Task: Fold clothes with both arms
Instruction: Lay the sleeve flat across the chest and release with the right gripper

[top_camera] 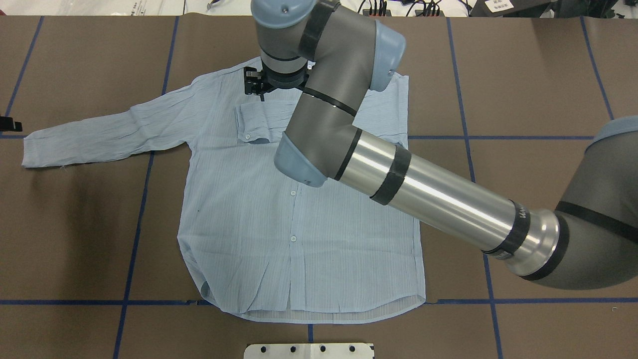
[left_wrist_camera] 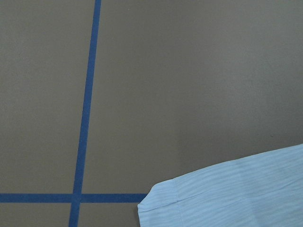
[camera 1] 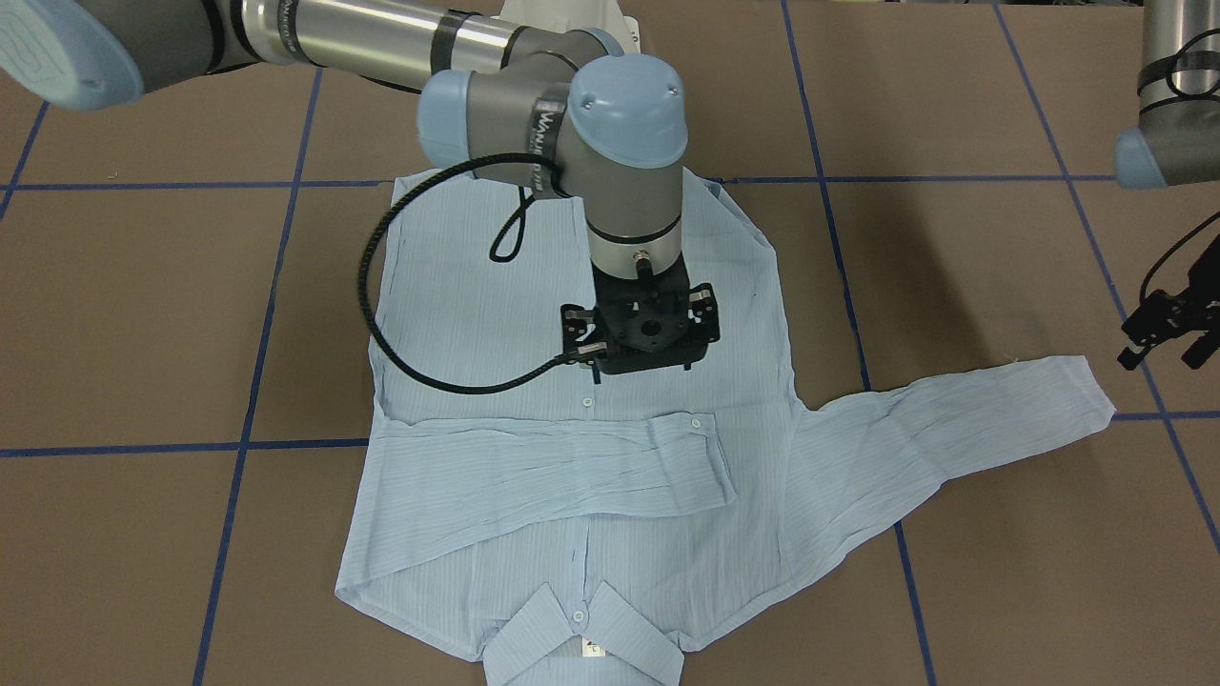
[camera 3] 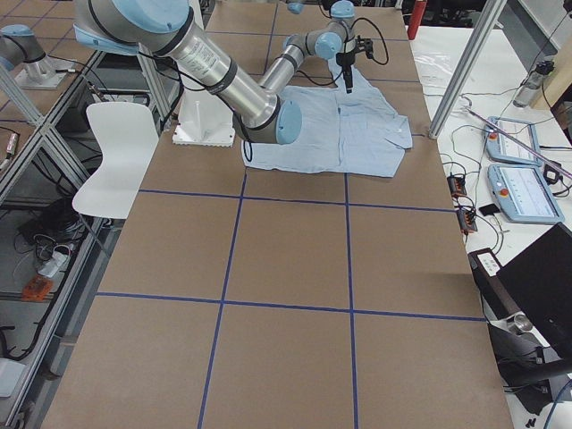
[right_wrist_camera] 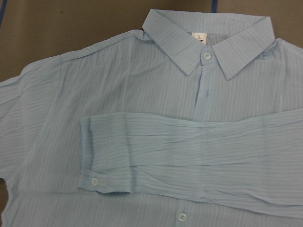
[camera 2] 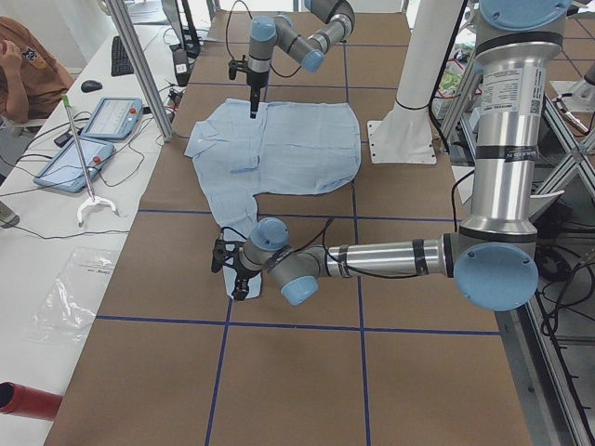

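Observation:
The light-blue striped shirt [camera 1: 477, 305] lies flat and face up, collar [right_wrist_camera: 208, 35] towards the operators' side. One sleeve [camera 1: 553, 467] is folded across the chest, and the other sleeve [top_camera: 99, 134] stretches out flat to the robot's left. My right gripper [camera 1: 639, 333] hangs over the chest, just above the folded sleeve; it is open and empty. My left gripper [camera 1: 1165, 354] hovers open and empty just beyond the outstretched cuff [left_wrist_camera: 227, 194], not touching it.
Blue tape lines [top_camera: 144, 209] grid the brown table. The white pedestal base [top_camera: 309, 350] sits by the shirt's hem. A side desk with tablets [camera 2: 93, 121] and a seated person [camera 2: 23, 56] lie beyond the far edge. A white chair [camera 3: 116, 152] stands behind the robot.

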Controlling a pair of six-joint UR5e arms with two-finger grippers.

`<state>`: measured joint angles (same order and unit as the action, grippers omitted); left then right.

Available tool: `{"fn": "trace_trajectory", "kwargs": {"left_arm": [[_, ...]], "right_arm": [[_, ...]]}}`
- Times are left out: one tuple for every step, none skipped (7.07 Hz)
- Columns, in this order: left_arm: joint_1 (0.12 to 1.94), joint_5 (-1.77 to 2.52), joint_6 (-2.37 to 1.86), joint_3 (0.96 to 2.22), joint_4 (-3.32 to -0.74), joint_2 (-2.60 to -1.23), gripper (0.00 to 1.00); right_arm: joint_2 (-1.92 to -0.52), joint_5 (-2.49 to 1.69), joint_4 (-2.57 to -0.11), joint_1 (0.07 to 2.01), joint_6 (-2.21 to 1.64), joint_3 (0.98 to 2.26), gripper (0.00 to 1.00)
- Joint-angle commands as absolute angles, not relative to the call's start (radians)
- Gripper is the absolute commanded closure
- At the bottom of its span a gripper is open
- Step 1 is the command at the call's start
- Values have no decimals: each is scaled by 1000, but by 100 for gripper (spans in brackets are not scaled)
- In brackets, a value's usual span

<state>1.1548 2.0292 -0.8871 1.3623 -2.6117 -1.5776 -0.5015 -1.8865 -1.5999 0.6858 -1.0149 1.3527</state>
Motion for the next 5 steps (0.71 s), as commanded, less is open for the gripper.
{"fn": "trace_trajectory", "kwargs": {"left_arm": [[1115,1979,-916,1304,-2631,-1604,15],[1115,1977,-914,1270,-2632,-1626,19],[1115,1977,-914,1228,-2654,-1644,21],[1115,1977,-913,1185,-2667,-1664,22],[1115,1977,-913,1180,-2666,-1673,24]], "right_arm": [[-656,-1977,-1663,764,-947,1544,0],[-676,-1979,-1663,770,-921,1557,0],[-678,-1977,-1663,772,-914,1557,0],[-678,-1977,-1663,772,-914,1560,0],[-680,-1977,-1663,772,-914,1563,0]]}}
